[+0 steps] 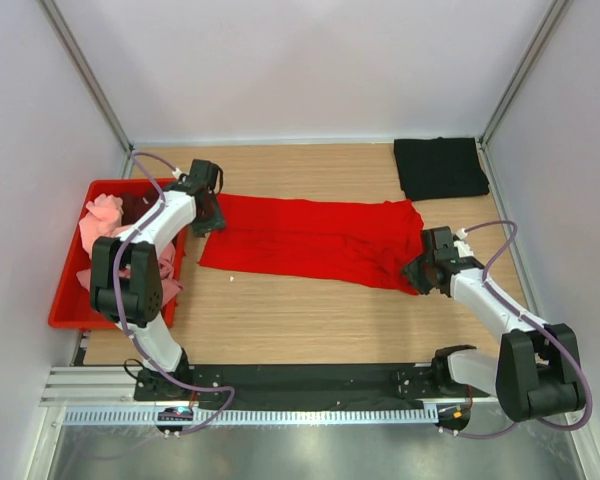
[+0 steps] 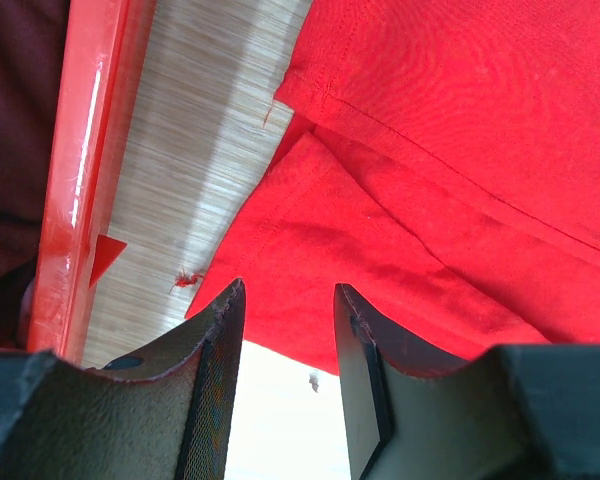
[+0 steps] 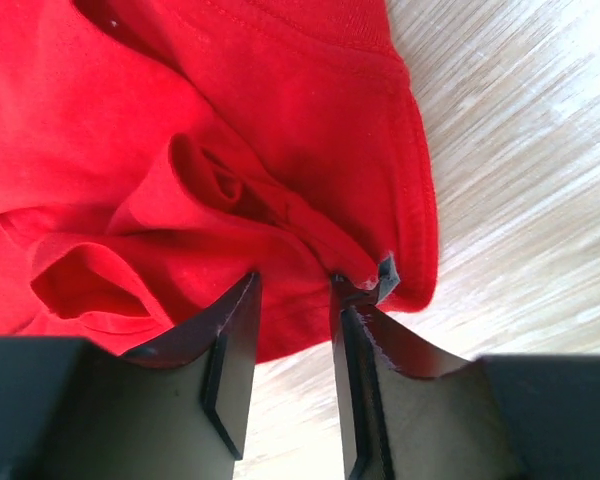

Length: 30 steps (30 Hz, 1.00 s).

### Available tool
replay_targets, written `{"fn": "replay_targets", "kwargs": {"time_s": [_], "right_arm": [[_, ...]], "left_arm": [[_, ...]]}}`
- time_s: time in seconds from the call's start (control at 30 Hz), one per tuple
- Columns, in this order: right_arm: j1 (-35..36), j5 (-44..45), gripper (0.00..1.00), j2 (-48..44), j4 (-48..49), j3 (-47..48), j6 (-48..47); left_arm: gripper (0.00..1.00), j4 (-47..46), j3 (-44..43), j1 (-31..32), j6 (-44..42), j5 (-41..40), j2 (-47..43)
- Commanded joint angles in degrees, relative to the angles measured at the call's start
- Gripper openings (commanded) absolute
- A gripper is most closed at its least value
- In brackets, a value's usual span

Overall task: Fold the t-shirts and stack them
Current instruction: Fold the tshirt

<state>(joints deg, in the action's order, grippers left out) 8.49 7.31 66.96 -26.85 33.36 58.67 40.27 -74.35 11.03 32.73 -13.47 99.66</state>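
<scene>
A bright red t-shirt (image 1: 310,240) lies across the middle of the table as a long folded band. My left gripper (image 1: 209,214) hovers at its left end, open; in the left wrist view the left gripper (image 2: 288,295) has the red t-shirt's edge (image 2: 430,150) just past its tips and nothing between them. My right gripper (image 1: 420,273) is at the shirt's bunched right end. In the right wrist view the right gripper (image 3: 293,285) is open, tips against the rumpled red t-shirt (image 3: 230,120), bare table showing in the gap. A folded black t-shirt (image 1: 441,167) lies at the back right.
A red plastic crate (image 1: 65,318) stands at the left table edge, holding a light pink shirt (image 1: 102,220) and other pinkish cloth. Its rim (image 2: 80,170) runs close beside the left gripper, dark maroon cloth (image 2: 15,100) behind it. White walls enclose the table.
</scene>
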Motion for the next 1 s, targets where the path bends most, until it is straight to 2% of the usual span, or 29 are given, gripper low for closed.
{"fn": "replay_targets", "kwargs": {"time_s": [0.0, 0.13, 0.17, 0.2, 0.43, 0.6, 0.83, 0.97], "right_arm": [[-0.1, 0.9, 0.37, -1.6, 4.0, -1.4, 2.3], [-0.2, 0.9, 0.16, -2.4, 4.5, -1.2, 3.0], [-0.2, 0.7, 0.07, -2.7, 4.5, -1.0, 3.1], [-0.2, 0.7, 0.02, -3.1, 4.4, -0.8, 3.0], [-0.5, 5.7, 0.01, -4.8, 1.3, 5.2, -0.7], [-2.1, 6.1, 0.01, 0.0, 3.6, 7.9, -4.3], [-5.7, 3.1, 0.01, 11.6, 3.0, 18.3, -11.6], [-6.3, 1.1, 0.01, 14.1, 2.3, 20.9, -14.7]], "left_arm": [[0.42, 0.3, -1.9, 0.2, 0.1, -0.2, -1.8], [0.42, 0.3, -1.6, 0.2, 0.1, -1.5, -2.4], [0.43, 0.6, -1.7, 0.1, -0.1, -2.3, -2.7], [0.43, 0.9, -1.9, 0.1, -0.2, -3.0, -2.8], [0.43, 2.4, -4.2, 0.1, -0.7, -4.2, -4.0], [0.43, 3.3, -5.5, 0.1, -1.1, -5.2, -4.0], [0.43, 4.1, -6.6, 0.0, -1.3, -5.5, -2.5], [0.43, 3.2, -7.8, 0.1, -4.9, 1.6, -0.5]]}}
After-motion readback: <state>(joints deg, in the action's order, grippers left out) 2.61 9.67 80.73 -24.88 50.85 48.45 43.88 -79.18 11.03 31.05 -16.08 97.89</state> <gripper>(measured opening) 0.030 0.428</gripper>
